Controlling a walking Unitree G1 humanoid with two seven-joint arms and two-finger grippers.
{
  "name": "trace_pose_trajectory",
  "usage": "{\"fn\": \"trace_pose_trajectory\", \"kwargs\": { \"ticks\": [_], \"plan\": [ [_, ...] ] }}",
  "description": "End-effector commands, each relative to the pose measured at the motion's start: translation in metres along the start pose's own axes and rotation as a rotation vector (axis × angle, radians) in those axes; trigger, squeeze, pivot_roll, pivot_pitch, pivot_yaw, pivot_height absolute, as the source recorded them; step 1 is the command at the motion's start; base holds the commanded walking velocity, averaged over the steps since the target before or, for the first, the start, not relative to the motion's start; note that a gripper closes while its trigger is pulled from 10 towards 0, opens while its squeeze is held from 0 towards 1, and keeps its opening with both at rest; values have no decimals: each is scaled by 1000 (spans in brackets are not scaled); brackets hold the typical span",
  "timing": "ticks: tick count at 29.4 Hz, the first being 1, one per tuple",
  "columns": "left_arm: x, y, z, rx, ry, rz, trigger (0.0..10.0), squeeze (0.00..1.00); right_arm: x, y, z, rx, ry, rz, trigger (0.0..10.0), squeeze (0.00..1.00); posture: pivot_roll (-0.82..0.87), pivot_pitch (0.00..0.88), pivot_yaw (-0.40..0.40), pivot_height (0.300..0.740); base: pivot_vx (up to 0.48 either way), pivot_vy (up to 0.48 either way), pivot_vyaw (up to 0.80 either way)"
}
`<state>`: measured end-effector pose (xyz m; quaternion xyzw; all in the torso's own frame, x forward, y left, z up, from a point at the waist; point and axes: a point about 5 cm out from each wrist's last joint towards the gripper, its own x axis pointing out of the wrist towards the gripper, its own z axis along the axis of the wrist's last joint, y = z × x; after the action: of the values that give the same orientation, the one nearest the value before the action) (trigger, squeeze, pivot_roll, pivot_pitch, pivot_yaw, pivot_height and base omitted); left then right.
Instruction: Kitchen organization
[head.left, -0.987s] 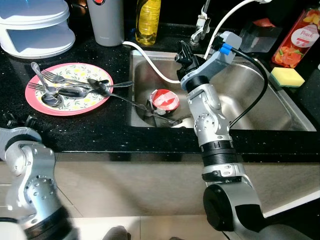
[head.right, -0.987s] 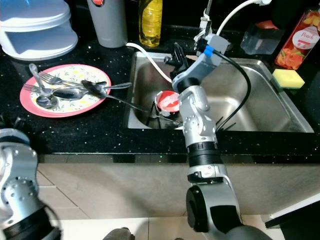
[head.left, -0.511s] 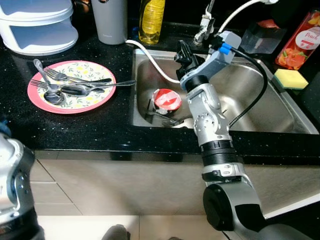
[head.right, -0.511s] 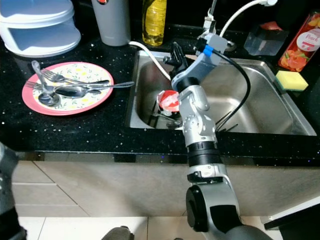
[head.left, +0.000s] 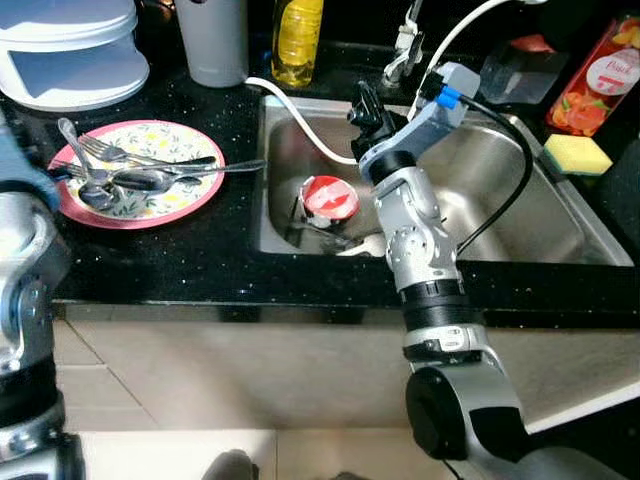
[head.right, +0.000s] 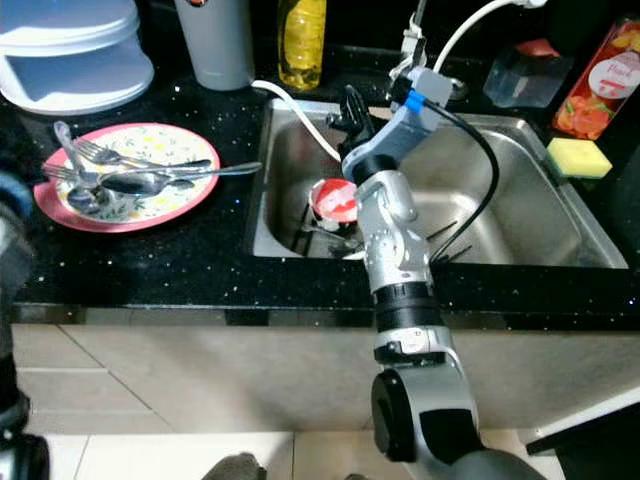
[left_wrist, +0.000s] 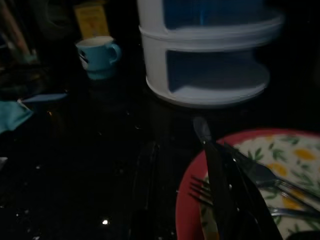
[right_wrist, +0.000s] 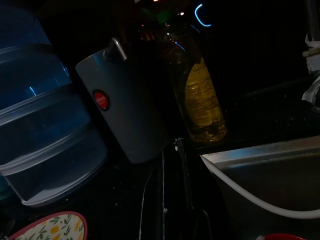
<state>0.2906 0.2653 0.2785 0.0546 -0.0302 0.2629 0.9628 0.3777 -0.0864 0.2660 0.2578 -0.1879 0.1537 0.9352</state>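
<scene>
Right gripper: hovering over the sink's left part, fingers nearly together, holding nothing.
Red cup: lying in the sink just below this gripper, cutlery beside it.
White hose: running past its fingers.
Left gripper: raised above the counter at the pink plate's left; its grip cannot be told.

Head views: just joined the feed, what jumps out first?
The right arm reaches over the sink's front edge, its gripper raised above the basin's left half. Below it lies a red-lidded cup among loose cutlery. Left of the sink, on the black counter, a pink plate holds a heap of forks and spoons.
</scene>
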Motion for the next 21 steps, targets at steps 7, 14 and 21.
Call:
{"fn": "trace_pose_trajectory", "kwargs": {
  "ticks": [7, 14, 21],
  "plan": [
    [12, 1, -39, 12, 180, -27, 10000, 16, -1, -1, 1, 4, -17, -6, 10000, 0, 319, 0, -79, 740, 0, 0, 0],
    [31, -8, -37, -20, 215, -98, 10000, 0, -2, -3, 0, 5, -24, -19, 10000, 0, 315, 0, -68, 740, 0, 0, 0],
    [38, -14, -16, -21, 118, -122, 10000, 0, -3, -6, 3, 5, -39, -35, 10000, 0, 306, 0, -54, 740, 0, 0, 0]
  ]
}}
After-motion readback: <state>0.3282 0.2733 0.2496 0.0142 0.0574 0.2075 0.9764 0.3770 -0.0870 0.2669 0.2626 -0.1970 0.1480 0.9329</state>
